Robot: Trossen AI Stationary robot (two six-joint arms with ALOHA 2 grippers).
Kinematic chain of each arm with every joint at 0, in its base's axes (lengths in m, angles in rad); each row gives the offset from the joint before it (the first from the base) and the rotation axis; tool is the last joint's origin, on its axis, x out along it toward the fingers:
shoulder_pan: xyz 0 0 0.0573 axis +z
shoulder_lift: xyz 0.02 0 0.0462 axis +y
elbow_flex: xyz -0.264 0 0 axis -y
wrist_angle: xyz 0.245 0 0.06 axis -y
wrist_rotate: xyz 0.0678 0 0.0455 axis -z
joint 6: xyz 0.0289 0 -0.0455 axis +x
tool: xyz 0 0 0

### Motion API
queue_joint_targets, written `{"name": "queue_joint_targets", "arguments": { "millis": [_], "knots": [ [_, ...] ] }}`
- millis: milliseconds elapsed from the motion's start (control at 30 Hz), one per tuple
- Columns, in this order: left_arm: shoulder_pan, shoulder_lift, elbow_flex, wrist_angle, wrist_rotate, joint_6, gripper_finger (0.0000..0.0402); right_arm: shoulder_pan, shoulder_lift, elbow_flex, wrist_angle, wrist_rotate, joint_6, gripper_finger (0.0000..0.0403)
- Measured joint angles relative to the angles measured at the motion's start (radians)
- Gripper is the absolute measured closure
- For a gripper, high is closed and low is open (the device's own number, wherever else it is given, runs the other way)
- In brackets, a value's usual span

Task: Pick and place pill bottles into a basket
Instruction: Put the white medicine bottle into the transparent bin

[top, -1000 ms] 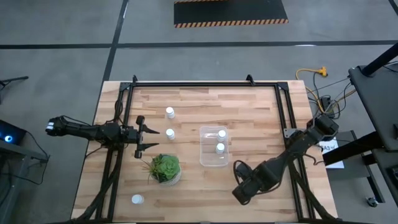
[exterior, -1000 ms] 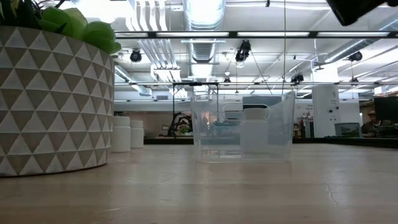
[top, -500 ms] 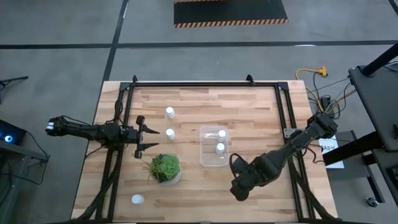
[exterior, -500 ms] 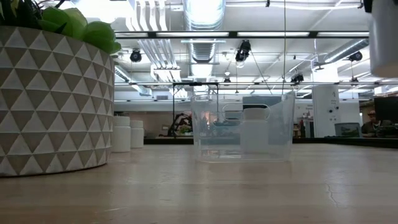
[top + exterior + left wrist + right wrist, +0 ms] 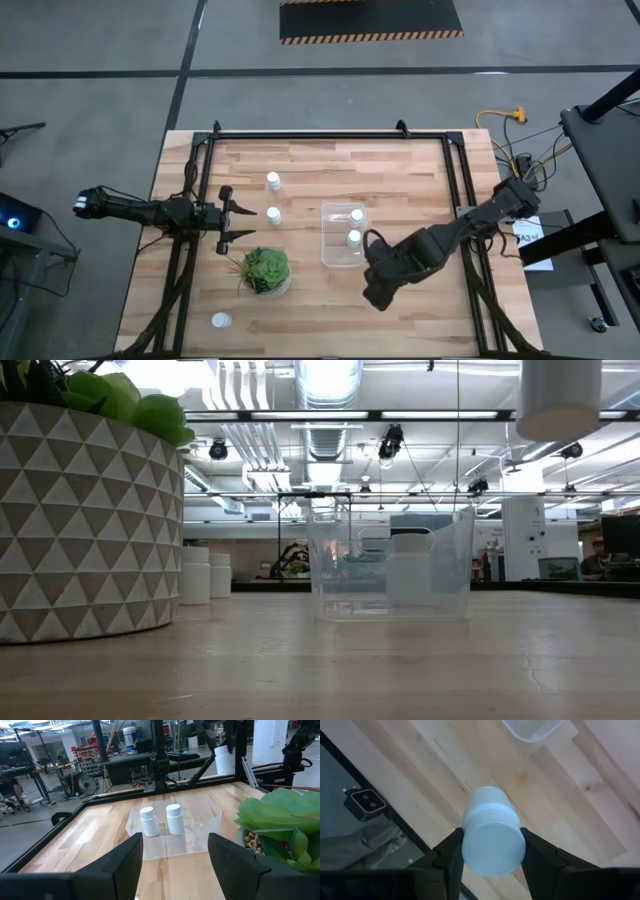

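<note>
My right gripper (image 5: 374,292) is shut on a white pill bottle (image 5: 493,840) above the table's near side, just to the near right of the clear basket (image 5: 344,236). In the low view the bottle (image 5: 560,400) hangs high above the table. Two bottles (image 5: 148,821) (image 5: 174,819) stand upright in the basket. Two more (image 5: 273,181) (image 5: 273,214) stand left of the basket, and one (image 5: 221,321) stands at the near left. My left gripper (image 5: 238,220) is open and empty, left of the bottles and pointing toward the basket. My right gripper pinches the bottle at its cap end (image 5: 470,827) between its two fingers (image 5: 451,854), one on each side. The fingers come from above, pointing down. The bottle hangs upright below the gripper, its bottom (image 5: 560,432) clear of the table.
A green plant in a round patterned pot (image 5: 265,270) stands near left of the basket, close in front of my left gripper. A black frame (image 5: 330,135) runs around the table. Bare wood lies right of the basket.
My right gripper has carried the bottle toward the table's far edge and slightly toward the left, closer to the basket; the bottle stays upright and lifted clear.
</note>
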Motion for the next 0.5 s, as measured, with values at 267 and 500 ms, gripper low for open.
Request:
{"name": "queue_joint_targets", "arguments": {
  "millis": [267, 500],
  "knots": [
    [0.0, 0.0, 0.0, 0.0, 0.0, 0.0, 0.0194, -0.048, 0.0, 0.031, -0.056, -0.01, -0.076, 0.0256],
    [0.0, 0.0, 0.0, 0.0, 0.0, 0.0, 0.0194, -0.1, 0.0, 0.037, -0.058, -0.028, -0.141, 0.0256]
  ]
}}
